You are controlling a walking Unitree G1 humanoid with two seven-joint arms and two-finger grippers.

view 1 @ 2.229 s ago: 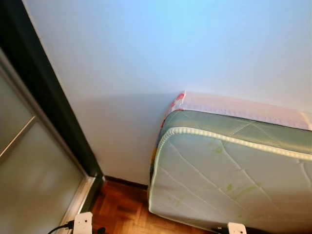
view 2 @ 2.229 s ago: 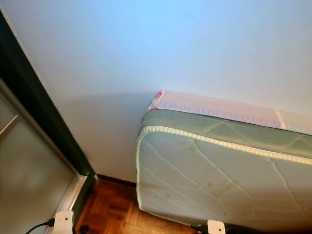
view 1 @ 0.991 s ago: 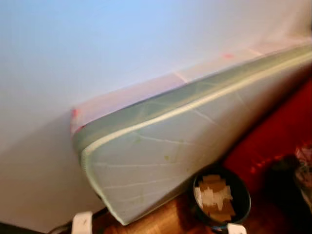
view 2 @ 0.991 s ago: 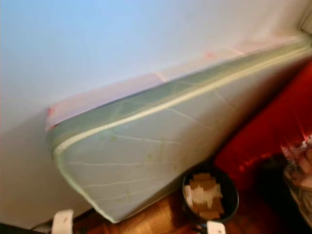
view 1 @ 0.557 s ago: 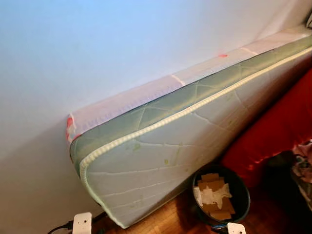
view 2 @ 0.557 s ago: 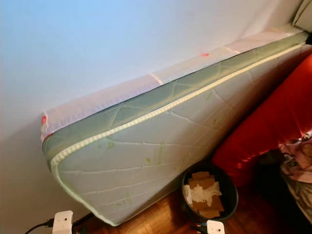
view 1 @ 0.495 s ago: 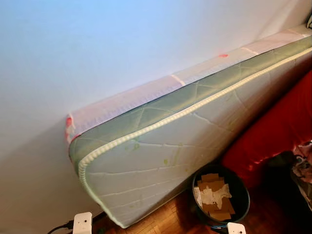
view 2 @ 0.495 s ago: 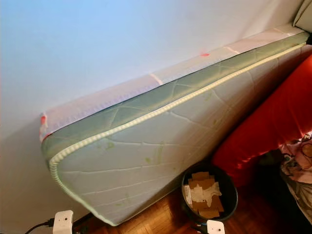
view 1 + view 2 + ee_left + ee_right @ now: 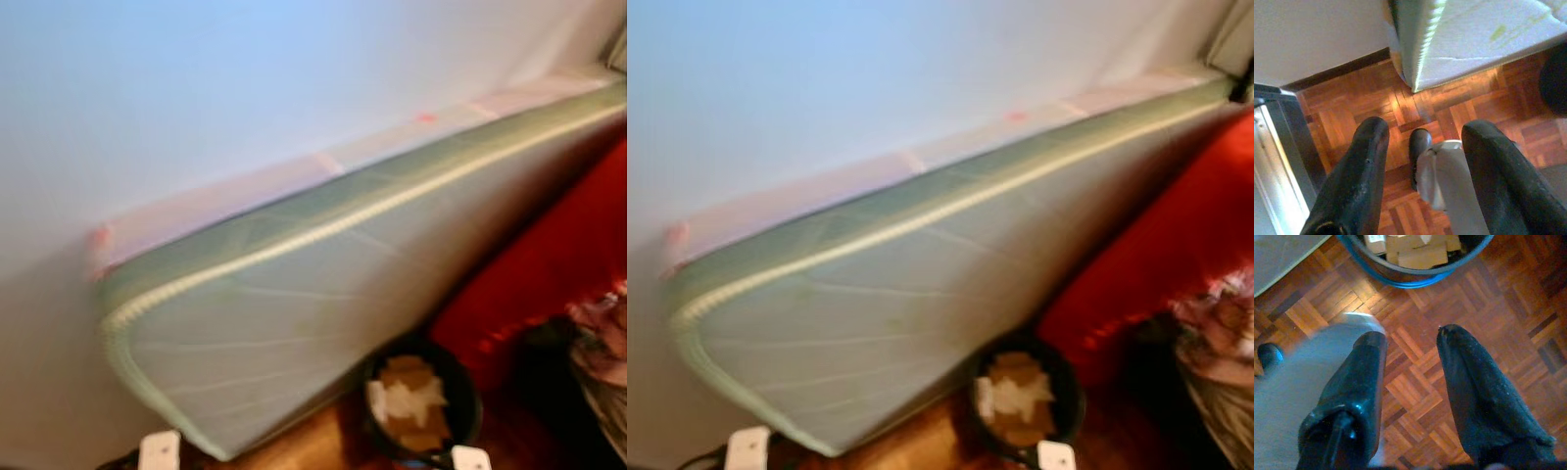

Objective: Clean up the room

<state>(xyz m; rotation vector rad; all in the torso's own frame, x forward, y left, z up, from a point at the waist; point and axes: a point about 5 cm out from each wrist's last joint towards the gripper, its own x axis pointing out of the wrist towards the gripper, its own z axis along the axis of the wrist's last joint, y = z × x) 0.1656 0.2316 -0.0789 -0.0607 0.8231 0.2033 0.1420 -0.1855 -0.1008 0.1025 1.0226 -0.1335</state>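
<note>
The dark round bin (image 9: 419, 406) is your nearest task thing: it stands on the parquet floor (image 9: 1488, 298), touching or just beside the lower edge of the mattress (image 9: 294, 313), with the red cushions (image 9: 549, 255) close on its other side. It holds torn cardboard and crumpled white paper, roughly half full as far as the blur lets you judge.

Over the last couple of seconds the head view has swung from the door frame and the mattress corner toward the robot's right, bringing the bin and cushions into sight. Since half a second ago the whole picture has slid a little further and gone soft, so you are turning or stepping, and the things themselves have not moved. I judge this as scanning for litter, with nothing picked up yet.

The left gripper (image 9: 1422, 161) hangs over the floor near the mattress corner, its fingers spread wide and empty. The right gripper (image 9: 1410, 372) hangs just short of the bin's rim, fingers likewise wide with bare parquet between them. A heap of patterned fabric (image 9: 1215, 343) lies against the cushions; too blurred to name.
</note>
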